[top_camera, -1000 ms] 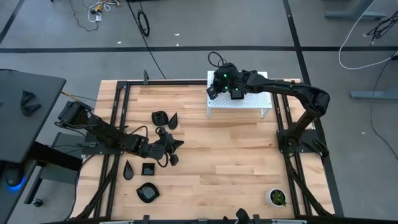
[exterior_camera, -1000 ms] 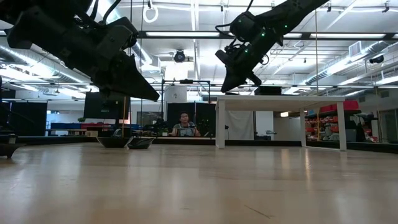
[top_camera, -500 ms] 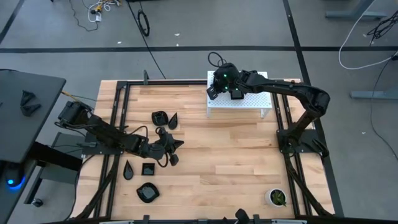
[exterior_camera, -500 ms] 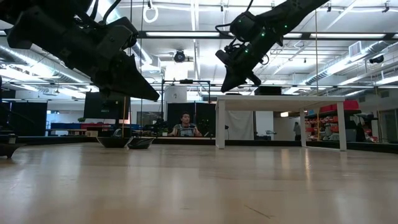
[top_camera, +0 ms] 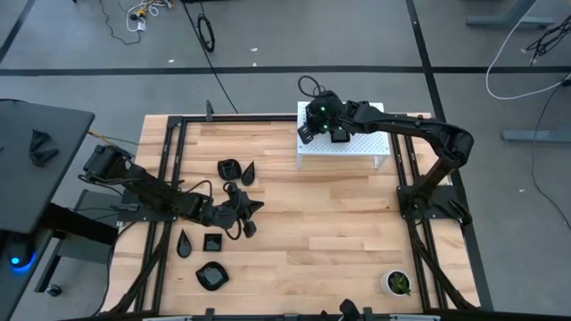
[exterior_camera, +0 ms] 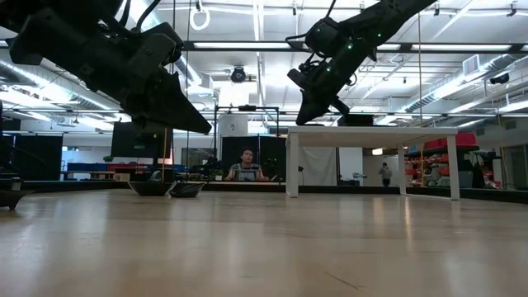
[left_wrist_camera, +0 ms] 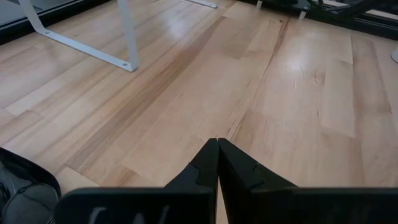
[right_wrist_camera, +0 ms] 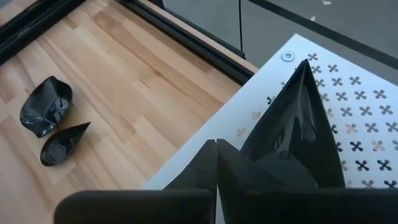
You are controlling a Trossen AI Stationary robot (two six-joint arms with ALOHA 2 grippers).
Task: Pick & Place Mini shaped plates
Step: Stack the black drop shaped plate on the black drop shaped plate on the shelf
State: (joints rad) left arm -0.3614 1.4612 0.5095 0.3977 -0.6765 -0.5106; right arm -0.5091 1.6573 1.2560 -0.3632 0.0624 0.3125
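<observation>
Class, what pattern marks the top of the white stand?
Rows of small cross-shaped cutouts cover the white stand, clearest in the right wrist view.

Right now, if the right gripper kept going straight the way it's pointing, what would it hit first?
Most likely the white perforated shelf. The right gripper, shut and empty, points down at its near edge; depth is unclear.

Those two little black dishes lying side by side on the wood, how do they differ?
The rounded dish has a wavy, irregular rim, while the teardrop dish narrows to a sharp point. The rounded dish also looks wider than the teardrop dish. Both are glossy black and sit close together on the wooden table.
</observation>
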